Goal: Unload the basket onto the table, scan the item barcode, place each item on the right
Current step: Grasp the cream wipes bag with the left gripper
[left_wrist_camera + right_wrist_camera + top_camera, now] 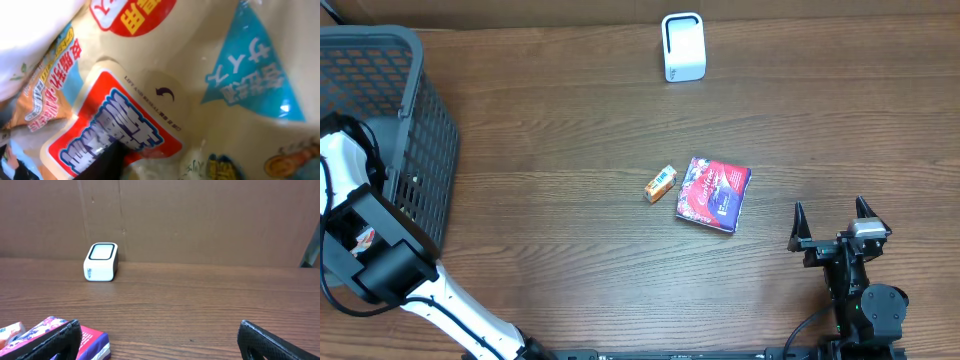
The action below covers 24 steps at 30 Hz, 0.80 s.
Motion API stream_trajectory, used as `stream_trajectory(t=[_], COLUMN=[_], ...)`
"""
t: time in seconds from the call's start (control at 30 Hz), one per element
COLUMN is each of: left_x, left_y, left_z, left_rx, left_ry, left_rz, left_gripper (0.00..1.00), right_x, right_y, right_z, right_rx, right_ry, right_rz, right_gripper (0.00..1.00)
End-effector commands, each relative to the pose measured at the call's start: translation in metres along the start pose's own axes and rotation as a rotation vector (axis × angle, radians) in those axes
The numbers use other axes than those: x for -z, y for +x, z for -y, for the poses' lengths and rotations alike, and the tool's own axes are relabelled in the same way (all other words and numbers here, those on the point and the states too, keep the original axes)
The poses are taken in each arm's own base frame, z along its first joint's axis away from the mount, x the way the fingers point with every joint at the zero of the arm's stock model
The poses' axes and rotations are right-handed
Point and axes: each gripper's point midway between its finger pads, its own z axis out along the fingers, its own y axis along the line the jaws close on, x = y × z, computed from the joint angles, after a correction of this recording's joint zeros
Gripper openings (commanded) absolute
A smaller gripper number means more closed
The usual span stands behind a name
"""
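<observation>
A grey mesh basket (430, 130) stands at the left edge of the wooden table (570, 120), backed by brown cardboard (200, 220).

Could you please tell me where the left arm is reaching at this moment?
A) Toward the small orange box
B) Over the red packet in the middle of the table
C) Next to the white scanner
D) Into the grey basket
D: in the overhead view the left arm bends into the grey basket, and the left wrist view is filled with printed packets seen close up.
</observation>
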Motion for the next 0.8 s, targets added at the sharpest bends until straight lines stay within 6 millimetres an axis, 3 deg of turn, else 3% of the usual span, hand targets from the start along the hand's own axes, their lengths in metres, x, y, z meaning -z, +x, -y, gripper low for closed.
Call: stream_trajectory(t=[0.0, 0.17, 0.3, 0.4, 0.6, 0.77], left_x=[-0.026, -0.017, 0.01, 0.046, 0.137, 0.215], left_y=[0.015, 0.018, 0.008, -0.006, -0.035, -0.043], left_z=[0.019, 0.016, 0.021, 0.027, 0.015, 0.004], left_rx=[-0.029, -0.033, -0.018, -0.005, 0.026, 0.042], left_ry=[0.073, 0.074, 0.144, 0.237, 0.33, 0.421], left_rz=[-0.08, -0.1, -0.077, -0.031, 0.154, 0.34], left_gripper=[0.04, 0.04, 0.04, 0.04, 0.04, 0.04], right_x=[0.0, 0.0, 0.0, 0.0, 0.0, 0.0], right_y=[0.001, 0.001, 0.001, 0.001, 0.001, 0.001], right_z=[0.0, 0.0, 0.0, 0.0, 0.0, 0.0], right_rx=[0.001, 0.001, 0.001, 0.001, 0.001, 0.001], right_ry=[0.002, 0.002, 0.002, 0.002, 0.002, 0.002], right_rz=[0.007, 0.007, 0.007, 0.007, 0.007, 0.007], right_gripper=[1.0, 1.0, 1.0, 1.0, 1.0, 1.0])
